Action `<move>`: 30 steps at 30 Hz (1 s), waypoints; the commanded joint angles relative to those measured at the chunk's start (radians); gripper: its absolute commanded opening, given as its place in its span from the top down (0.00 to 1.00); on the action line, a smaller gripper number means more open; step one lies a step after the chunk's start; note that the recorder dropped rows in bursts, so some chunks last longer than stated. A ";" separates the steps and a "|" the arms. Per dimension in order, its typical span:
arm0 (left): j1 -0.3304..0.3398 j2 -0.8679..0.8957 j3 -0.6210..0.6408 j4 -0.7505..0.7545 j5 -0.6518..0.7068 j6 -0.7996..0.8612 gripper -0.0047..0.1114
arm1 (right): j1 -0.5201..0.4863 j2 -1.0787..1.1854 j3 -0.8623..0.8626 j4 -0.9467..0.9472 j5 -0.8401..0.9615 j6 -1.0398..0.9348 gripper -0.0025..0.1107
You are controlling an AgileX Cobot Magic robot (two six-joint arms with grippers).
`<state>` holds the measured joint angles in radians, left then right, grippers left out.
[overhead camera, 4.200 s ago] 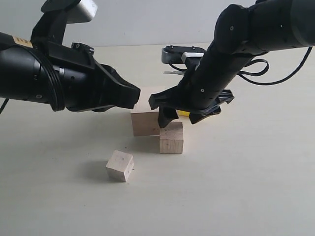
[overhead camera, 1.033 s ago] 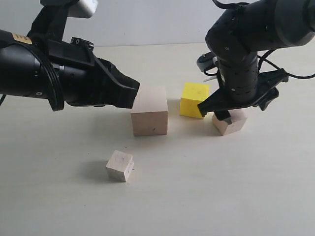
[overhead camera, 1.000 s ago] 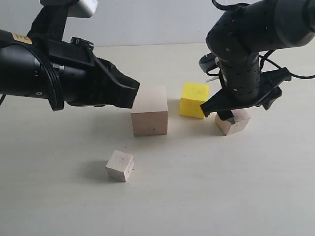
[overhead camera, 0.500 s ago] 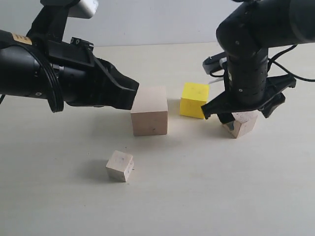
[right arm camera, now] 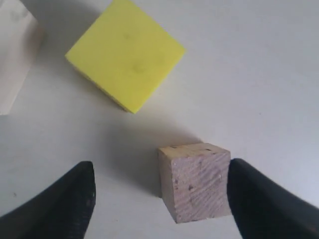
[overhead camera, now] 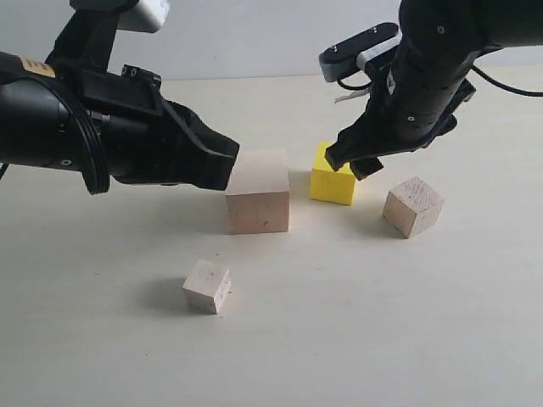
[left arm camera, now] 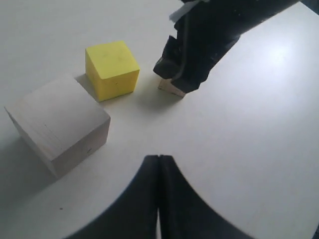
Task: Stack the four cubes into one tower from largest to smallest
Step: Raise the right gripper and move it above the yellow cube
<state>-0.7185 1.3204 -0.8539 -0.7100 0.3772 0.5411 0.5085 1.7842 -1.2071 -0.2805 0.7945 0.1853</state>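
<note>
The large pale wooden cube (overhead camera: 257, 191) (left arm camera: 60, 122) stands mid-table with the yellow cube (overhead camera: 333, 185) (left arm camera: 111, 68) (right arm camera: 124, 52) just to its right. Further right, the medium wooden cube (overhead camera: 413, 206) (right arm camera: 197, 186) rests alone on the table, turned at an angle. The small wooden cube (overhead camera: 207, 286) lies to the front left. My right gripper (overhead camera: 349, 163) (right arm camera: 159, 196) hangs open above the table over the yellow cube's right edge, holding nothing. Beside the large cube's upper left edge, my left gripper (overhead camera: 229, 165) (left arm camera: 159, 158) is shut and empty.
The pale table (overhead camera: 382, 322) carries only the four cubes. My bulky left arm (overhead camera: 93, 136) fills the left side of the exterior view. The right arm (overhead camera: 433, 59) (left arm camera: 209, 35) hides most of the medium cube in the left wrist view.
My right gripper carried the medium cube from beside the large cube to the right of the yellow cube, let go, and rose up and leftward. The left arm has not moved.
</note>
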 commanded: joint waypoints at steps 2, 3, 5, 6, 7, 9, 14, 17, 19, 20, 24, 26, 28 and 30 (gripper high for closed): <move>0.002 -0.017 -0.014 0.000 0.070 0.002 0.96 | -0.021 0.056 -0.072 0.009 0.020 -0.116 0.40; 0.002 -0.022 -0.014 0.000 0.075 0.002 0.96 | -0.030 0.057 -0.091 0.002 0.020 -0.116 0.41; 0.002 -0.039 -0.014 0.002 0.083 0.002 0.96 | -0.052 0.062 -0.129 -0.001 0.025 -0.116 0.41; 0.002 -0.049 -0.014 0.002 0.083 0.002 0.96 | -0.064 0.063 -0.155 -0.001 0.035 -0.116 0.41; 0.002 -0.059 -0.014 0.002 0.083 0.002 0.96 | -0.073 0.065 -0.181 0.004 0.048 -0.116 0.41; 0.002 -0.077 -0.014 0.002 0.083 0.000 0.96 | -0.091 0.070 -0.235 0.047 0.084 -0.118 0.41; 0.002 -0.104 -0.014 0.026 0.085 -0.047 0.96 | -0.104 0.092 -0.347 0.157 0.170 -0.107 0.41; 0.002 -0.111 -0.014 0.102 0.087 -0.115 0.96 | -0.104 0.116 -0.410 0.225 0.218 -0.056 0.41; 0.002 -0.115 -0.014 0.137 0.091 -0.155 0.96 | -0.104 0.144 -0.443 0.256 0.248 -0.027 0.41; 0.002 -0.119 -0.014 0.145 0.096 -0.163 0.96 | -0.104 0.158 -0.458 0.269 0.263 0.003 0.41; 0.002 -0.136 -0.014 0.152 0.110 -0.181 0.96 | -0.104 0.213 -0.491 0.281 0.291 0.116 0.41; 0.002 -0.148 -0.014 0.159 0.123 -0.181 0.96 | -0.104 0.242 -0.499 0.281 0.291 0.156 0.41; 0.002 -0.160 -0.014 0.168 0.131 -0.181 0.96 | -0.104 0.264 -0.499 0.281 0.296 0.193 0.41; 0.002 -0.167 -0.014 0.186 0.137 -0.181 0.96 | -0.104 0.285 -0.499 0.281 0.304 0.211 0.41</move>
<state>-0.7185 1.1702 -0.8594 -0.5510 0.5026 0.3670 0.4077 2.0467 -1.6976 0.0000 1.0866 0.3597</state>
